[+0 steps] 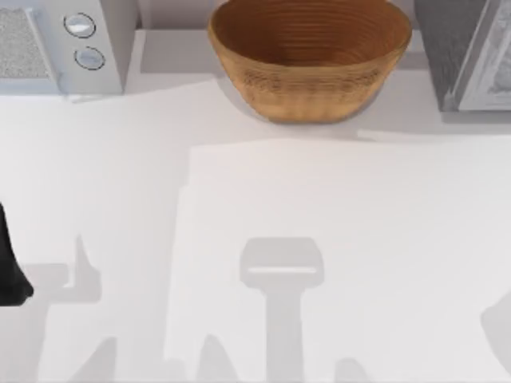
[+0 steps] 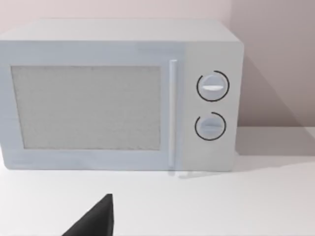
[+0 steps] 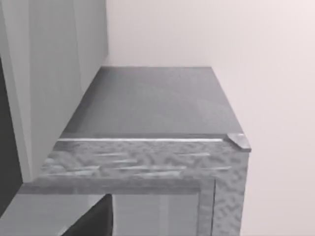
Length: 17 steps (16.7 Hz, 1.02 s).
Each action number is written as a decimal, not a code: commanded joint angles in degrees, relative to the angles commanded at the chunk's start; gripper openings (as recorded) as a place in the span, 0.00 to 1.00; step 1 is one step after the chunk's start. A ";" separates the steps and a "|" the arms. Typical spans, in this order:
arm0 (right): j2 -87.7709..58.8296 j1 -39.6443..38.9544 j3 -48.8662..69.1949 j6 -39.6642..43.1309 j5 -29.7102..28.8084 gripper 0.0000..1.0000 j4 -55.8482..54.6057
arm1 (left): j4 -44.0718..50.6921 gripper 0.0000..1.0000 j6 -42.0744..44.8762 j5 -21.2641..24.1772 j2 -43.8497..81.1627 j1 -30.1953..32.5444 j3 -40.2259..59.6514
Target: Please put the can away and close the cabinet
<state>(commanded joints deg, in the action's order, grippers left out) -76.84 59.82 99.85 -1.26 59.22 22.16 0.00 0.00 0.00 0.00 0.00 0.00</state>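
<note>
The can is out of view. The grey cabinet [image 1: 459, 56] stands at the table's back right corner, with a paler panel [image 1: 497, 68] along its right side. In the right wrist view I look from close up and above at the cabinet's flat dark top [image 3: 147, 103] and textured front rim [image 3: 142, 164]. A dark part of my right gripper [image 3: 93, 221] shows low in that view. My left arm [image 1: 9, 267] sits at the table's left edge. A dark part of my left gripper [image 2: 96, 221] shows in front of the microwave.
A white microwave [image 1: 56, 44] with two round dials [image 2: 212, 86] stands at the back left. A large woven bowl [image 1: 310, 56] sits at the back centre. The white tabletop [image 1: 319, 207] spreads in front of them, crossed by grey shadows.
</note>
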 joint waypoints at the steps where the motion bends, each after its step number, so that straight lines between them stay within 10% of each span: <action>1: -0.02 -0.57 0.08 -0.01 -0.55 1.00 0.03 | 0.00 1.00 0.00 0.00 0.00 0.00 0.00; 7: -0.46 -15.89 1.51 0.16 -15.70 1.00 0.81 | 0.00 1.00 0.00 0.00 0.00 0.00 0.00; 17: 0.96 -66.26 0.75 0.24 -66.19 1.00 2.70 | 0.00 1.00 0.00 0.00 0.00 0.00 0.00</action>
<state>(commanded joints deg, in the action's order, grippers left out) -75.88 -6.44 100.60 -1.02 -6.97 24.85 0.00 0.00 0.00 0.00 0.00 0.00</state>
